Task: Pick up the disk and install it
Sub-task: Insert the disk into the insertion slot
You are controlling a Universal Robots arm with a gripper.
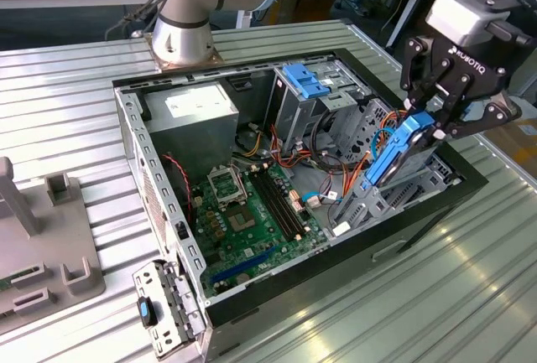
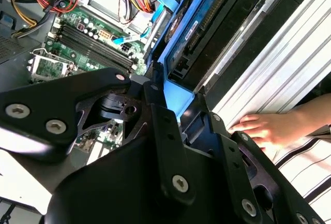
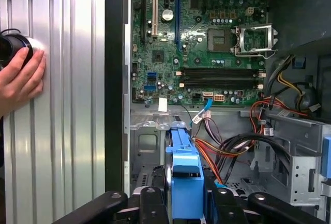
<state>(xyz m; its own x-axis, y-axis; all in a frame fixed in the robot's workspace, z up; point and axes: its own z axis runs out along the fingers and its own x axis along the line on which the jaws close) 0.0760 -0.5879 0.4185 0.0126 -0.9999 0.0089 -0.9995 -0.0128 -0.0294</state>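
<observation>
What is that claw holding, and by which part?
The gripper holds the disk by the upper end of its blue carrier; the disk's lower end tilts down into the computer case.

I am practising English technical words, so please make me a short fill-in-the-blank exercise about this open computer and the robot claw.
1. The black claw is shut on the flat dark-grey disk in its bright ___ plastic carrier.
2. The disk is held ___ (level/tilted) at one end of the open black metal computer case.
3. A person's hand rests on the ribbed silver metal table, ___ (inside/outside) the case.
Missing words: blue; tilted; outside.
</observation>
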